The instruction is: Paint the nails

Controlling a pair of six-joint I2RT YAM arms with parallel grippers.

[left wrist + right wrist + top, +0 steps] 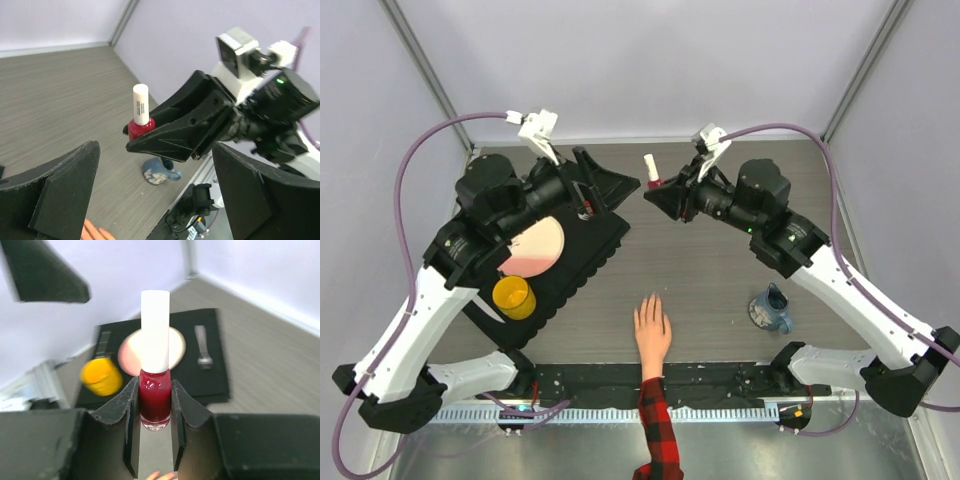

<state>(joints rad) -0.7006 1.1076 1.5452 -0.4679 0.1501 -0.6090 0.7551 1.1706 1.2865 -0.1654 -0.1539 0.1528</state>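
Evidently unstarted: beyond the hand (652, 330), the right end effector (658, 192) pinches the capped polish bottle (140, 125), left end effector (157, 200) spread wide, nails (650, 301) apparently bare.

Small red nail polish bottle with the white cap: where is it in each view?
Top external: the small red nail polish bottle with a white cap is upper centre, at the tips of the right gripper.
Left wrist: centre, upright, partly behind a black finger.
Right wrist: dead centre, clamped between the fingers.
Shared landmark: the right gripper holding it, in all three views.
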